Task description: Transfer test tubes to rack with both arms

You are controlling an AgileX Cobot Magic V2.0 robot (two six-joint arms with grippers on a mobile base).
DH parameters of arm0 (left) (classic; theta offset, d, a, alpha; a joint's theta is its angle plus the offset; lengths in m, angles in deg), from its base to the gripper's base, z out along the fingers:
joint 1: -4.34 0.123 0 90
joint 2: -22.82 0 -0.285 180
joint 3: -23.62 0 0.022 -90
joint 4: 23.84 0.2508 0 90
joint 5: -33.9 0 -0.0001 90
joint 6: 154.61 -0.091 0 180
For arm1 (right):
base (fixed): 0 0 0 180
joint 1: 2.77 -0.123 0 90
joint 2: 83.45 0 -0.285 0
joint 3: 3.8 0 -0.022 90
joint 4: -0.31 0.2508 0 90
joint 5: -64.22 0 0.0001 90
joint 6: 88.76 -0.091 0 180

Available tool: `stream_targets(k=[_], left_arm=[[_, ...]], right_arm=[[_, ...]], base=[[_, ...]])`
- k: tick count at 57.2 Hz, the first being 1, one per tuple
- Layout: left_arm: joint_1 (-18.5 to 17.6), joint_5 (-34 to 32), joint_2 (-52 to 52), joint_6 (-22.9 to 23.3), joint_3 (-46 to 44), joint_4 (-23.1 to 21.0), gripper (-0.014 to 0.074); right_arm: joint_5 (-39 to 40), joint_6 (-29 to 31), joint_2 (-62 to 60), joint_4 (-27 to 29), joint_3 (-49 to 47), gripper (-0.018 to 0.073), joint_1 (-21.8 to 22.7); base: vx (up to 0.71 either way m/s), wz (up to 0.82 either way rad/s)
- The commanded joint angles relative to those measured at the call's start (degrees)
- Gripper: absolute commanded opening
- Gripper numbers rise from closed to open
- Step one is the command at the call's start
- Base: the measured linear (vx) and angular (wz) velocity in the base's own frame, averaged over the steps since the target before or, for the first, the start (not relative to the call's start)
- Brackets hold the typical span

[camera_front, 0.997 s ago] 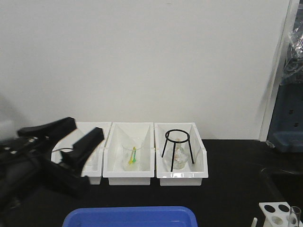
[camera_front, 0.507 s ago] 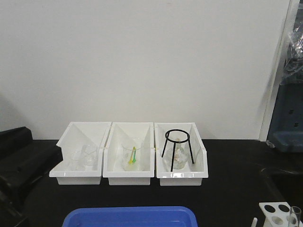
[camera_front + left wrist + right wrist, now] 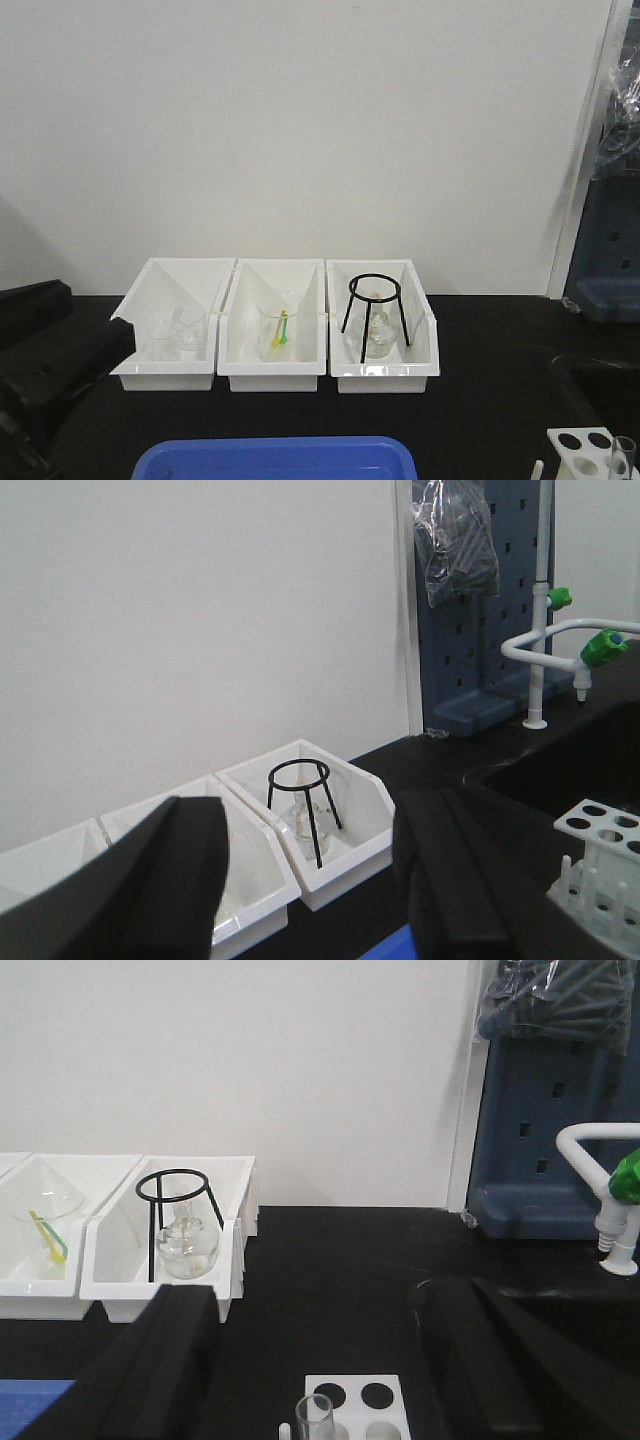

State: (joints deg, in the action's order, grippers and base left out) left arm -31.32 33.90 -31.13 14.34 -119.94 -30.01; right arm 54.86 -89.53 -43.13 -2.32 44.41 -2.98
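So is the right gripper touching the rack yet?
Apart. In the right wrist view the right gripper has open jaws wide to either side, with black counter showing between them and the rack, which holds one test tube.

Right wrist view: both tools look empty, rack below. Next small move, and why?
Probably lower the right tool onto the slim clear glass test tube standing at the small white plastic rack. Its fingers are spread with nothing between them, and the tube sits just below the gap. The left tool is also open and empty, far to the rack's left, so it seems the worse choice.
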Motion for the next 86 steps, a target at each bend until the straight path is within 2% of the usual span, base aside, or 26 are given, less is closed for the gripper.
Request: stream_targets(k=[1, 14, 18, 23, 39, 45, 50, 64, 70, 86], left_arm=[[-0.1, -3.3, 0.3, 0.7, -1.7, -0.5, 0.0471], [0.1, -2.9, 3.7, 0.7, 0.1, -0.5, 0.0372], [1.5, -3.3, 7.3, 0.7, 2.9, -0.5, 0.0325], [5.3, -3.5, 12.9, 1.4, 7.0, -0.5, 0.0253], [22.6, -3.0, 28.4, 2.5, 18.9, 0.2, 0.0045], [27.7, -2.2, 33.7, 2.5, 23.8, 0.2, -0.0008], [30.5, -1.8, 38.2, 2.5, 28.4, 0.2, -0.0006], [32.4, -1.7, 46.8, 3.3, 41.1, 0.0, -0.0006], [32.5, 4.3, 47.6, 3.8, 40.7, 0.1, -0.0006], [32.6, 5.1, 47.6, 3.8, 40.9, 0.1, -0.0005]], right_arm=[[4.9, 0.3, 0.0, -0.4, -2.0, 0.0487, 0.3], [4.9, 0.3, 0.0, -0.4, -2.0, 0.0487, 0.3], [4.9, 0.3, 0.0, -0.4, -2.0, 0.0487, 0.3], [4.9, 0.3, 0.0, -0.4, -2.0, 0.0487, 0.3], [4.9, 0.3, 0.0, -0.4, -2.0, 0.0487, 0.3], [4.9, 0.3, 0.0, -0.4, -2.0, 0.0487, 0.3], [4.9, 0.3, 0.0, -0.4, -2.0, 0.0487, 0.3], [4.9, 0.3, 0.0, -0.4, -2.0, 0.0487, 0.3], [4.9, 0.3, 0.0, -0.4, -2.0, 0.0487, 0.3], [4.7, 0.3, 0.0, -0.4, -2.0, 0.0487, 0.3]], base=[[0.0, 0.0], [0.0, 0.0], [0.0, 0.0], [0.0, 0.0], [0.0, 0.0], [0.0, 0.0], [0.0, 0.0], [0.0, 0.0], [0.0, 0.0], [0.0, 0.0]])
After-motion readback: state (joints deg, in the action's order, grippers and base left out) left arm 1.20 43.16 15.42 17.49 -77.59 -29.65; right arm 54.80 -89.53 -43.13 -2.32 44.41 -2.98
